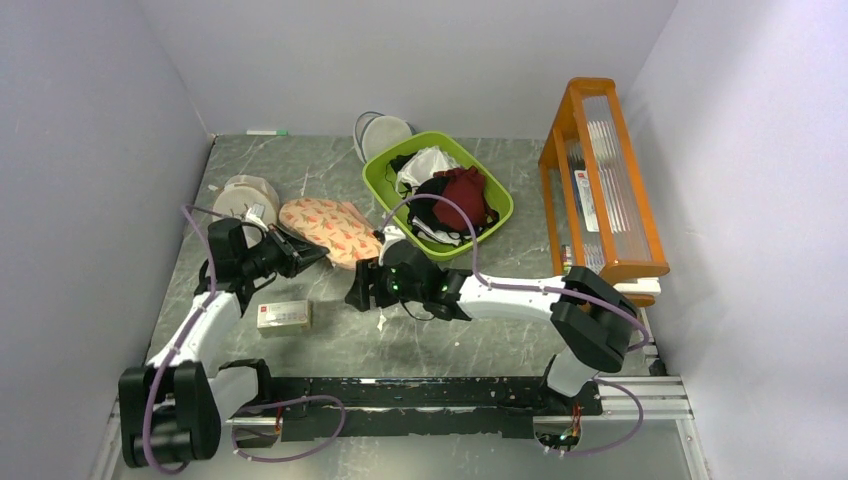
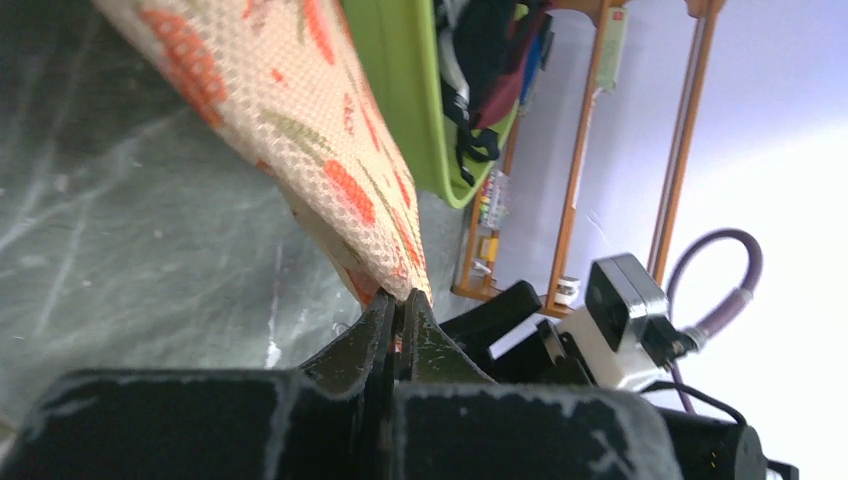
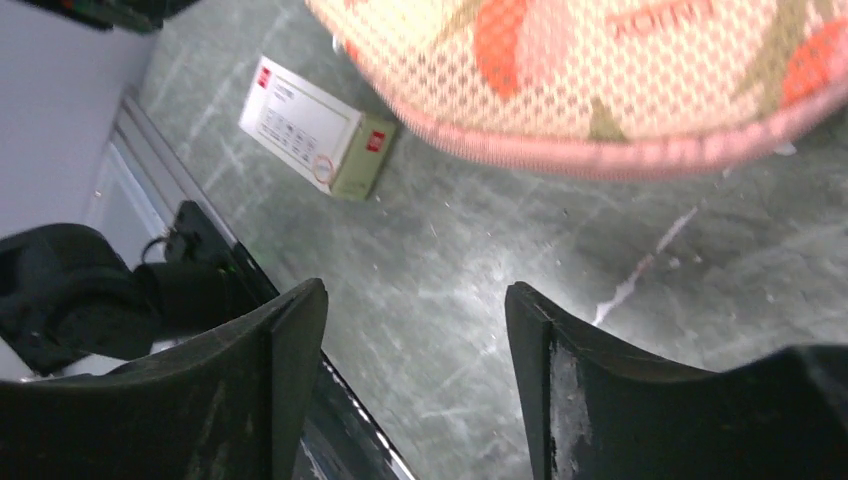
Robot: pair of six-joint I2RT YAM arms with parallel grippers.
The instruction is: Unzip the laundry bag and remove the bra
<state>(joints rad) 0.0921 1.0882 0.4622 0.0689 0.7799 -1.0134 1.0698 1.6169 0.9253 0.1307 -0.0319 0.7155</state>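
Left end effector [image 2: 400, 303] is clenched on the edge of the peach-pink padded laundry bag with orange-red flower print [image 1: 325, 230]. The pinch is right at the seam, with only a thin bite of fabric. Left wrist view shows that edge lifted off the grey marbled counter [image 1: 330, 345].

Right end effector [image 3: 415, 340] is released, nothing between the jaws. It hovers low over the counter just short of the bag's pink piped rim.

The laundry bag lies between the round beige pouch [image 1: 248, 198] and the lime-green plastic basket [image 1: 380, 178], close beside the basket. A small white-and-olive carton [image 1: 284, 316] sits near, toward the arm bases.

The bra isn't visible in any view. The bag looks closed, so I judge it's inside. Nothing is unzipped yet.

Step in hand, as I read it: left anchors, right goes for the zip pull. I can't make out the pull or the zip track in these frames, so find it before closing.

How to do it well:
- Right needs the tab only. Catching mesh or piping will drag the whole bag.
- Pull along the zip line, away from the left anchor, so the track stays taut.
- Keep the left lift low, since a folded lobe will jam the slider on the curve.
- The left bite is shallow and may slip under load, so pull slowly.
- Keep the right's sweep clear of the carton and the basket wall.
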